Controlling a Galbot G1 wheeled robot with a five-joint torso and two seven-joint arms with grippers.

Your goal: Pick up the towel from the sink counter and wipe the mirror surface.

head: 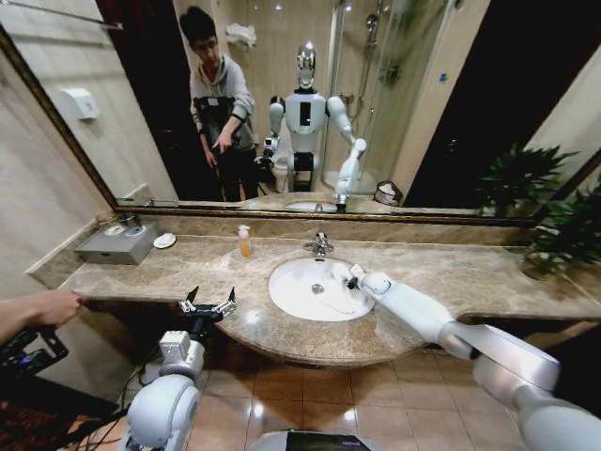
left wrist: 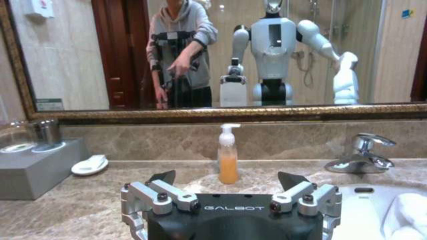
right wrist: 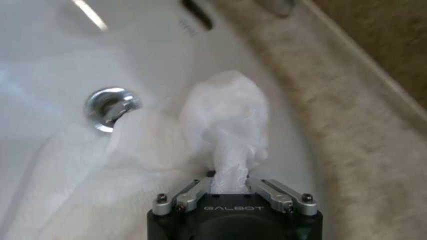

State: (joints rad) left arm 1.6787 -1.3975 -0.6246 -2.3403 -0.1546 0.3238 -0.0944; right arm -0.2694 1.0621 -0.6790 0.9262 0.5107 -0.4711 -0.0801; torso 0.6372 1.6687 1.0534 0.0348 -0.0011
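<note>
The white towel (head: 340, 301) lies bunched in the white basin (head: 291, 291) of the marble sink counter (head: 470, 277), beside the drain (right wrist: 110, 107). My right gripper (head: 355, 279) reaches down into the basin. In the right wrist view, the right gripper (right wrist: 230, 184) is shut on a raised fold of the towel (right wrist: 227, 120). My left gripper (head: 208, 303) hovers open at the counter's front edge, left of the basin. In the left wrist view, the left gripper (left wrist: 227, 178) holds nothing, and the towel (left wrist: 407, 215) lies off to its side. The mirror surface (head: 394, 103) spans the wall behind the counter.
A chrome faucet (head: 319, 246) stands behind the basin, with an orange soap bottle (head: 244, 242) to its left. A grey box (head: 117, 242) and a small white dish (head: 164, 241) sit at the counter's far left. Potted plants (head: 559, 235) stand at the far right.
</note>
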